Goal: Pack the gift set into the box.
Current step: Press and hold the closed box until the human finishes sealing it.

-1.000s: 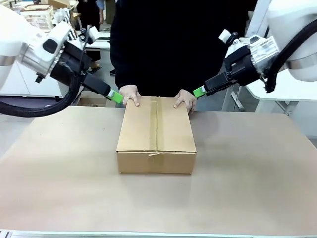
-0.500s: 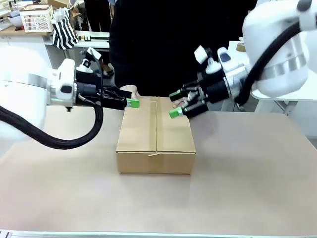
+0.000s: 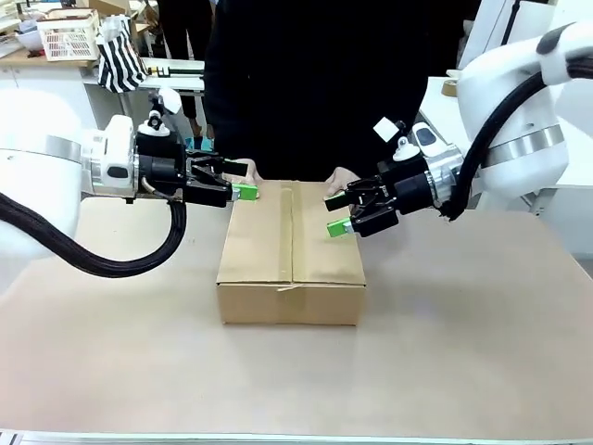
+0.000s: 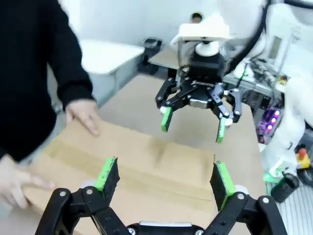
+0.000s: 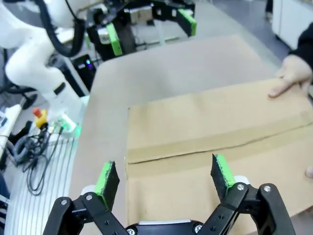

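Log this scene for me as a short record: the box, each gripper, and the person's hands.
box: brown carton, flaps closed, tape along top seam, on table
left gripper: jaws open, empty, by the box's far left corner
right gripper: jaws open, empty, above the box's right side
person's hands: resting on the box's far edge

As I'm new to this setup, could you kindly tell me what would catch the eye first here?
A closed brown box sits mid-table, taped along its top seam. The left pincer and right pincer, both open, hover by its far corners from either side, where a person's hands rest on its far edge.
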Controlling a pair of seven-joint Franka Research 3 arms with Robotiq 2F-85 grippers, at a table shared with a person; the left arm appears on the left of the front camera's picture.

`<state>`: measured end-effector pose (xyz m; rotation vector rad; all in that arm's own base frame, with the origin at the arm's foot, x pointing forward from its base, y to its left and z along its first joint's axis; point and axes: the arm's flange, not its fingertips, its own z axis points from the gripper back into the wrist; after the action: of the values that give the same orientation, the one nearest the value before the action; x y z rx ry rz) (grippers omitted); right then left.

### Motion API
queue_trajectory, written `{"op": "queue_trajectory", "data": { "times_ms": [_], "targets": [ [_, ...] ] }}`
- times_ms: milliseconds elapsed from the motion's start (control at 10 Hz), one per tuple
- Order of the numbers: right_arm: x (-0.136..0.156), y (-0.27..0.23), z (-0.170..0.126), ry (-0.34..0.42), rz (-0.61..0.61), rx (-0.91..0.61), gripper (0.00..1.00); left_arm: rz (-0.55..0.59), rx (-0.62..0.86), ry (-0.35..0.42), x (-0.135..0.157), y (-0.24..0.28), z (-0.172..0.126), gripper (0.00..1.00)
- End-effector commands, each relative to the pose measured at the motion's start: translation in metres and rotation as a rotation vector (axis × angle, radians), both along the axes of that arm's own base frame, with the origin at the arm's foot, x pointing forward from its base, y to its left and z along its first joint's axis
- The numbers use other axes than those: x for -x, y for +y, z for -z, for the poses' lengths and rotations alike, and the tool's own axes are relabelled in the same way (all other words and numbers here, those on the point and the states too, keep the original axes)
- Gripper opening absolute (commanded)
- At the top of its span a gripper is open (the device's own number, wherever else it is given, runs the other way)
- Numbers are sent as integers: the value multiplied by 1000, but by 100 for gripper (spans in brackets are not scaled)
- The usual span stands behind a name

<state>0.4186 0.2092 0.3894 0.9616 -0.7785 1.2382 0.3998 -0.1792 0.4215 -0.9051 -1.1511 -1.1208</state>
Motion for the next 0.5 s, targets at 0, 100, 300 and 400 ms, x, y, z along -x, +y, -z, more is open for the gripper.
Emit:
{"op": "queue_trajectory", "data": {
  "times_ms": [0,100,300,400],
  "targets": [
    [-38,-7,34,-61,-21,-57,100,114,109,-159,-35,13,46,100],
    [-48,-8,40,-72,-11,-115,100,116,71,-192,-43,14,59,100],
    [-29,-10,25,-29,-7,-36,100,72,51,-146,-23,15,35,100],
    [-29,-10,25,-29,-7,-36,100,72,51,-146,-23,15,35,100]
  ]
}}
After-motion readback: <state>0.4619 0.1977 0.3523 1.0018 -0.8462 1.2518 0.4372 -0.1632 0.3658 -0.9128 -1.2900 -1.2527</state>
